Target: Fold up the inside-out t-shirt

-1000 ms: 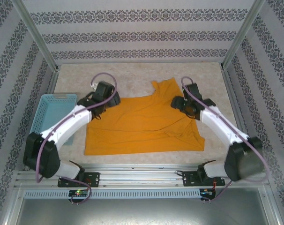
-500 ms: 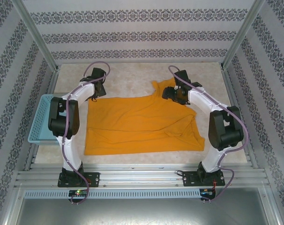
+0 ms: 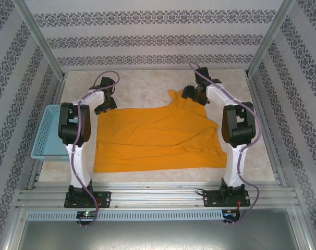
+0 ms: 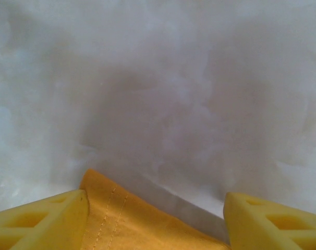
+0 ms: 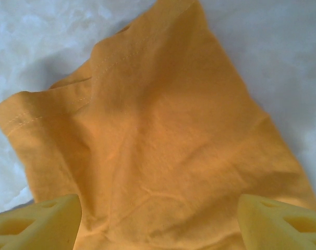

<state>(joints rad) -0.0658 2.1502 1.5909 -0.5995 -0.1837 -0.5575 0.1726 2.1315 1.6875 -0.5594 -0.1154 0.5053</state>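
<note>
The mustard-orange t-shirt point(image 3: 158, 138) lies flat in the middle of the table, plain face up, with no emblem showing. One sleeve point(image 3: 185, 99) sticks out toward the far right. My left gripper point(image 3: 105, 107) sits at the shirt's far left corner, open. That stitched corner point(image 4: 121, 224) lies between its yellow fingers point(image 4: 38, 224), nearer the left one. My right gripper point(image 3: 194, 96) hovers open over the sleeve. In the right wrist view the sleeve cloth point(image 5: 158, 130) spreads between and beyond the fingers point(image 5: 283, 224), not pinched.
A light blue basket point(image 3: 48, 130) stands at the table's left edge beside the left arm. Patterned walls and metal posts point(image 3: 40, 41) enclose the table. Bare pale tabletop point(image 3: 142, 86) lies beyond the shirt.
Both arms have stretched toward the far side. The left gripper has moved to the shirt's far left corner, and the right gripper has moved down over the sleeve.
</note>
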